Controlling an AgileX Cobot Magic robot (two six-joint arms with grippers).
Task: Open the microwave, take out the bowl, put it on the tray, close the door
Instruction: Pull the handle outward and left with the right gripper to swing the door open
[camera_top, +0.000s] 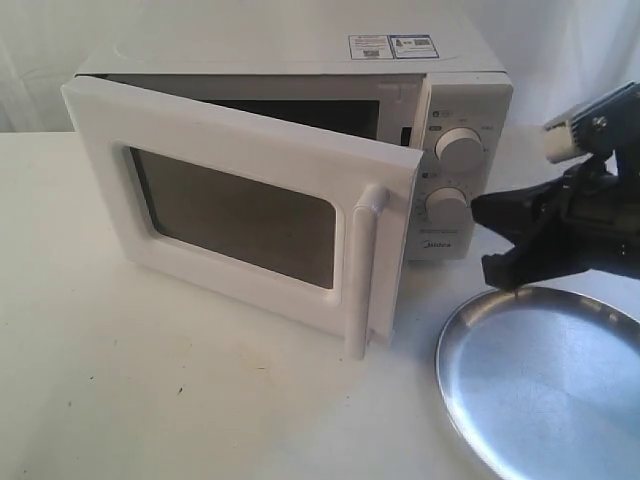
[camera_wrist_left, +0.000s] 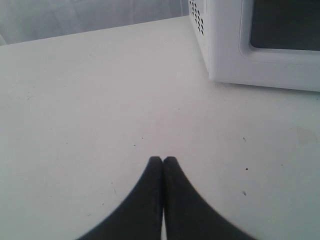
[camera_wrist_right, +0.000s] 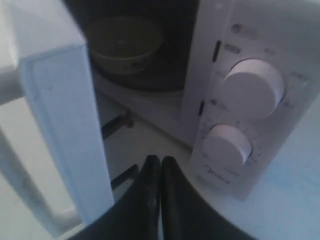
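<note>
**Door ajar, bowl not yet out**

The door stands partly swung out from the microwave, hinged at its 9 o'clock side. Through the gap the bowl sits inside the cavity. The tray lies bare on the bench, at 4 o'clock from the microwave. The right gripper hovers by the knobs, clenched on nothing. The left gripper, likewise clenched and empty, hangs over bench off toward 9 o'clock. To my eye the opening step is nearly done. Next the door wants swinging wider, then the right gripper must spread and reach in for the bowl's rim.
</note>
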